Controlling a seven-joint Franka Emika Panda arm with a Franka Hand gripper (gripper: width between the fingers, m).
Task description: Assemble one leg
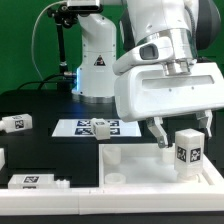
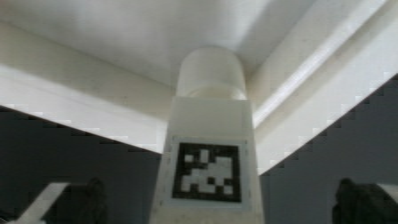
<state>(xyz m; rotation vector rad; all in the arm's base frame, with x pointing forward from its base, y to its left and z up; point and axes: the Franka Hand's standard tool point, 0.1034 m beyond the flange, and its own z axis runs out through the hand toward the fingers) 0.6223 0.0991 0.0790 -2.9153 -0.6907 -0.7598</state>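
A leg [image 1: 188, 151], a stubby white block with a black-and-white tag, stands upright on the large white tray-like piece [image 1: 140, 172], near its corner at the exterior view's right. My gripper [image 1: 183, 130] hangs right above it, one finger on either side. In the wrist view the leg [image 2: 210, 120] fills the middle. The dark fingertips [image 2: 71, 203] stand apart from it with a gap on each side. The gripper [image 2: 217, 205] is open and holds nothing. The leg sits in a socket.
Three more legs lie loose: one [image 1: 100, 126] on the marker board [image 1: 70, 127], one [image 1: 17, 123] at the exterior view's far left, and one [image 1: 30, 180] at the front left. The robot base [image 1: 97, 65] stands behind the marker board.
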